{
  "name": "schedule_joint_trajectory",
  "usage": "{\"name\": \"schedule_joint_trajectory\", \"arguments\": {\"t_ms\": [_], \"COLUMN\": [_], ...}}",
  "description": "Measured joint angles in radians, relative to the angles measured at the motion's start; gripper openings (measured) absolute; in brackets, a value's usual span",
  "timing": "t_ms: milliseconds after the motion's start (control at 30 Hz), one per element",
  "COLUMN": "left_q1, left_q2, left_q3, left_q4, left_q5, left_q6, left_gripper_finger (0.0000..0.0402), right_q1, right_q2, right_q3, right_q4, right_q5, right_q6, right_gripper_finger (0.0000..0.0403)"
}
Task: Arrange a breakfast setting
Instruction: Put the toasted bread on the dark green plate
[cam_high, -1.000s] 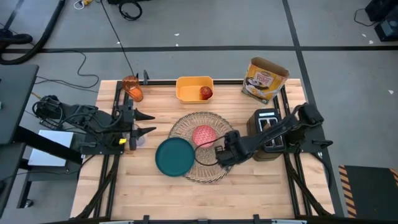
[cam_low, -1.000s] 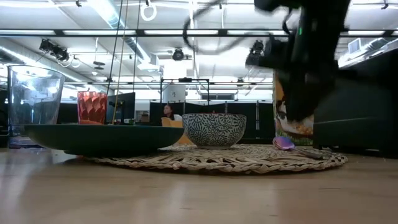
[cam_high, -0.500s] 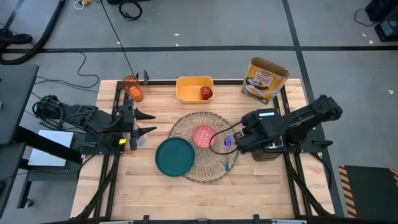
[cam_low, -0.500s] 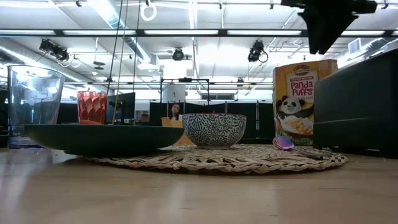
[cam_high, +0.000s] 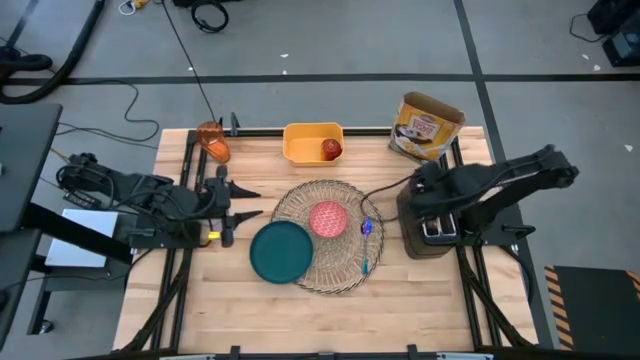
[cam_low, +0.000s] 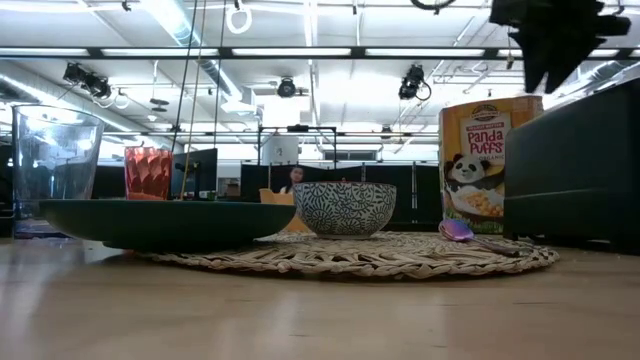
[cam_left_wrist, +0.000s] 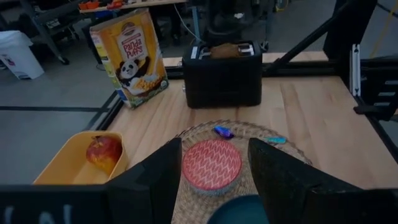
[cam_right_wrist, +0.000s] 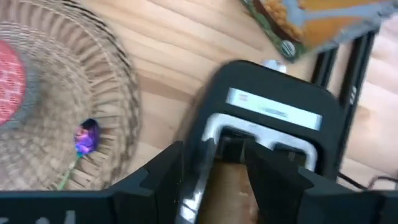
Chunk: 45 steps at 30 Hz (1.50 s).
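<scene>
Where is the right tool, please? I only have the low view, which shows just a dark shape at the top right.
Observer: The right tool hangs open over the black toaster, on the table's right side.
Operator: Thank you. Is anything in the toaster?
Observer: Yes, the toast slice sits in a slot, directly below that tool's fingers.
Operator: And where is the left tool?
Observer: The left tool waits open on the table's left side, apart from the teal plate.
</scene>
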Motion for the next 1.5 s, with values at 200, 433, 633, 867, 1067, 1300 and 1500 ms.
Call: {"name": "schedule_joint_trajectory", "arguments": {"t_ms": [200, 433, 633, 867, 1067, 1300, 1500], "left_q1": [0.0, 0.0, 0.0, 0.0, -0.001, -0.002, -0.001], "left_q2": [0.016, 0.015, 0.015, 0.015, 0.015, 0.015, 0.015], "left_q3": [0.0, 0.0, 0.0, 0.0, 0.0, 0.0, 0.0], "left_q4": [0.028, 0.077, 0.09, 0.089, 0.084, 0.061, 0.06], "left_q5": [0.0, 0.0, 0.0, 0.0, 0.0, 0.001, 0.001], "left_q6": [-0.012, -0.012, -0.011, -0.009, -0.009, -0.009, -0.009], "left_gripper_finger": [0.0192, 0.0192, 0.0192, 0.0192, 0.0192, 0.0192, 0.0192], "right_q1": [-0.087, -0.094, -0.062, -0.051, -0.051, -0.051, -0.051], "right_q2": [-0.15, -0.182, -0.139, -0.093, -0.047, -0.009, -0.007], "right_q3": [-0.045, -0.099, -0.11, -0.11, -0.11, -0.11, -0.11], "right_q4": [0.001, 0.006, 0.051, 0.066, 0.073, 0.091, 0.084], "right_q5": [-0.183, -0.335, -0.358, -0.357, -0.335, -0.292, -0.284], "right_q6": [-0.055, -0.025, -0.011, 0.033, 0.058, 0.063, 0.052], "right_gripper_finger": [0.0178, 0.0178, 0.0175, 0.014, 0.008, 0.0024, 0.0028]}}
